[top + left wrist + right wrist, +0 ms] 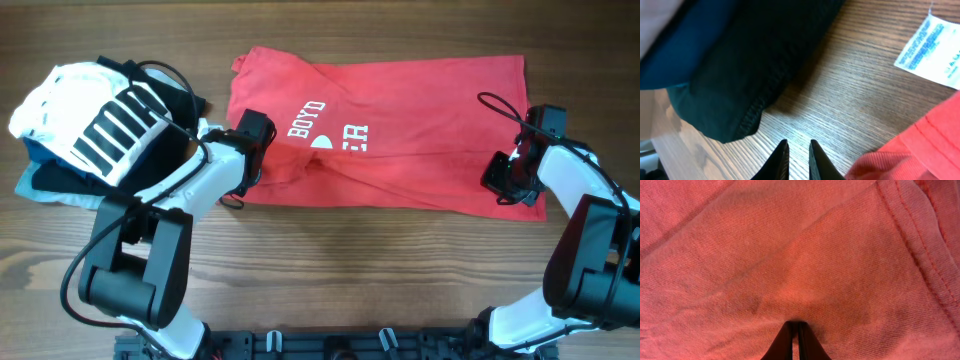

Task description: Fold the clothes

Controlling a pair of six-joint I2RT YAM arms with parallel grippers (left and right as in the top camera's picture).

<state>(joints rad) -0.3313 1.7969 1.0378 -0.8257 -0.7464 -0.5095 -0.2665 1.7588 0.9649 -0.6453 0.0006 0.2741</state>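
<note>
The red T-shirt (pixel 400 130) lies on the worktop (pixel 350 270), its long axis running 9 to 3 o'clock. The right gripper (pixel 797 330) has its fingers closed, pinching cloth at the 3 o'clock end. The left gripper (pixel 798 161), fingers slightly parted and empty, sits just off the 9 o'clock edge.
</note>
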